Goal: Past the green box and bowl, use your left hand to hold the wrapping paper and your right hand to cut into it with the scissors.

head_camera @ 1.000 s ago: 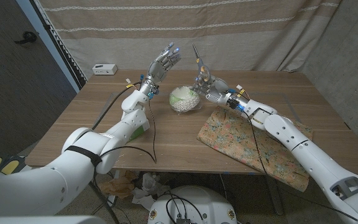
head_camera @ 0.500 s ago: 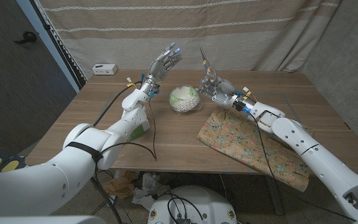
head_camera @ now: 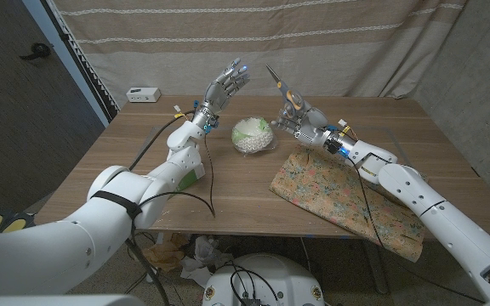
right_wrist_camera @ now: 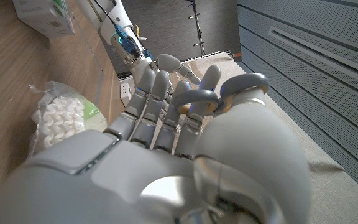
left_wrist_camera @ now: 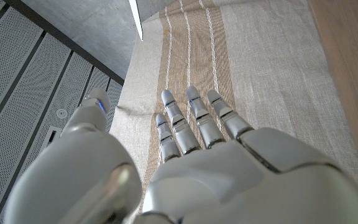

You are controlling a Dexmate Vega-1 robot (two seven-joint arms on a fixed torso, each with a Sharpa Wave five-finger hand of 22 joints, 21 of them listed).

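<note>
the right hand [head_camera: 300, 117] at upper centre grips the scissors [head_camera: 281, 87]; the left hand [head_camera: 226, 85] is raised, spread and empty; the wrapping paper [head_camera: 330, 194] at lower right looks thin and floppy; best pinned near its edge.

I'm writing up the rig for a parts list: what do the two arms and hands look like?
Both arms have glossy white rounded shells. The left arm has a black band near the elbow and a thin black cable hanging beside it. The right arm shows blue-lit, wired fittings at the wrist. The left hand and right hand are silver-grey metal with jointed fingers, some tipped blue.
</note>
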